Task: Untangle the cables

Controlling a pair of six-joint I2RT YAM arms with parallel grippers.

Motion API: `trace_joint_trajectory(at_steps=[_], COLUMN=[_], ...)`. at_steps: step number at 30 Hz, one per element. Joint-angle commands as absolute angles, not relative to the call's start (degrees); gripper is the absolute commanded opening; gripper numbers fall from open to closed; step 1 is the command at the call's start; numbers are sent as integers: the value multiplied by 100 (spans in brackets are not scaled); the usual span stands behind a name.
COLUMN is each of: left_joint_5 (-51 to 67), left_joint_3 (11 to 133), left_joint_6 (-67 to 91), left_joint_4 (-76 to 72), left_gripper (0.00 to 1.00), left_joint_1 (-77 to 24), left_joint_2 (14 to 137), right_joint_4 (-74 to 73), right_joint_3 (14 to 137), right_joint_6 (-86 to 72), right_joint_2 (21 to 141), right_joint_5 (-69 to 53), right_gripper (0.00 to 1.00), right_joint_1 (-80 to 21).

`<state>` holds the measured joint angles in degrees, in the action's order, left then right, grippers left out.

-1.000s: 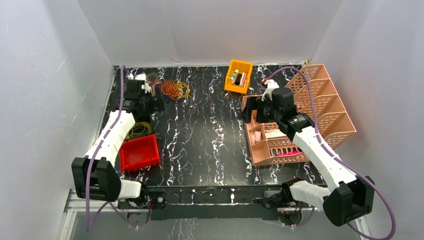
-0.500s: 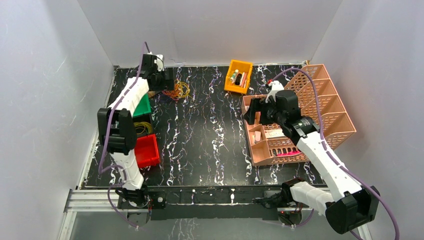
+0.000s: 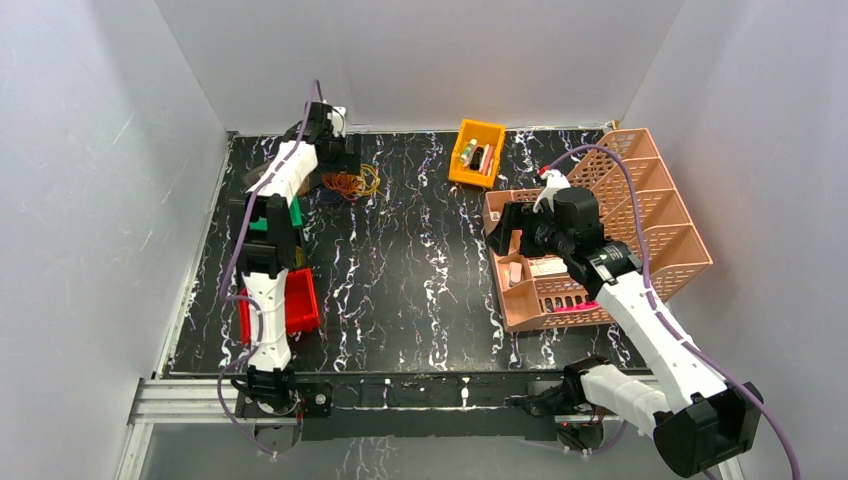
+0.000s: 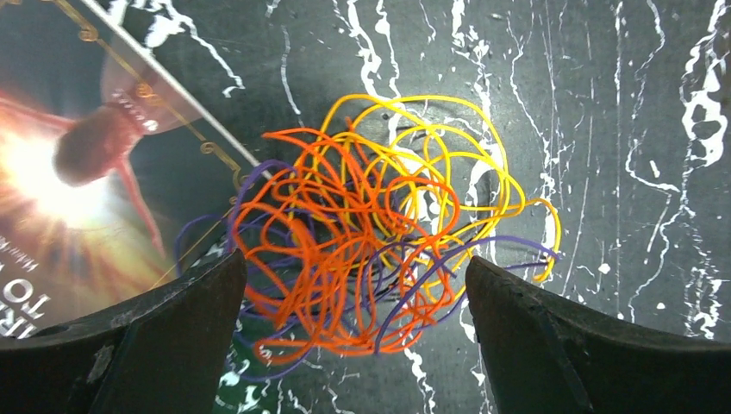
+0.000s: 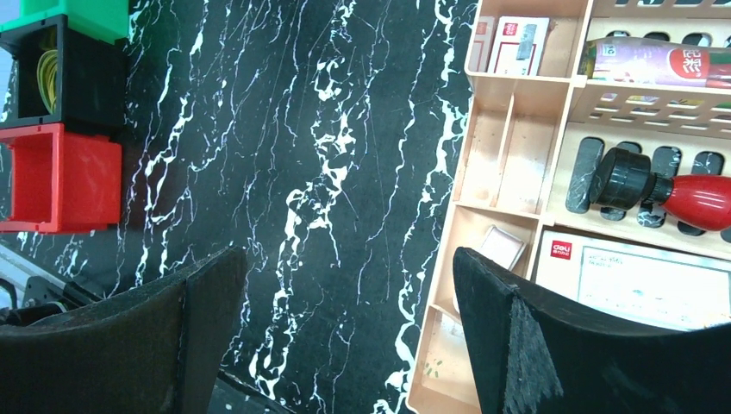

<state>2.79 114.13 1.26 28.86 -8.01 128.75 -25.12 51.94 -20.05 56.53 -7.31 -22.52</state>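
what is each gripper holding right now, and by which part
Nothing is held. The left gripper hangs open over the tangle of thin orange, yellow and purple wire cables; the right gripper is open above the black marbled table.

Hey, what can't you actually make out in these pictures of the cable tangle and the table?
Top view: cables tiny, partly under the left gripper; strands indistinguishable.
Left wrist: how cables cross inside the tangle; book cut by frame edge.
Right wrist: red bottle cut by right edge.
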Motion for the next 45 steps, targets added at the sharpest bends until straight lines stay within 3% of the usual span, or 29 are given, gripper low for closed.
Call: trace_joint_trajectory(at_steps=[1,9,12,24,32,45], left_joint_5=[294,-264,-456,-518,-299,289], left_joint_3=[11785,12153,12147,12025,11482,9355], left_joint_6=[-7,-90,-88,-176,-46,628], left_joint_4=[3156,3199,3219,3234,3204,2749], left_gripper=[98,98,93,47,2,0], left_joint_1=[-1101,-1464,-1488,-1661,-1661,-2317], left_joint_2=[13074,13626,13735,13819,13449,11388], right_joint_4=[-2282,-2305,-2342,-2338,-2278,-2157], right_joint_3=[5300,5251,5253,5207,5185,5286], right_joint_6=[-2154,-2251,-2250,-2266,-2296,-2569], right_joint_2=[5637,5628,5624,5625,5566,4982], right_joint_5=[-865,-853,-825,-775,-721,336], right_gripper=[98,98,98,98,98,98], right_joint_1=[-2265,-2263,-2265,-2268,-2265,-2267])
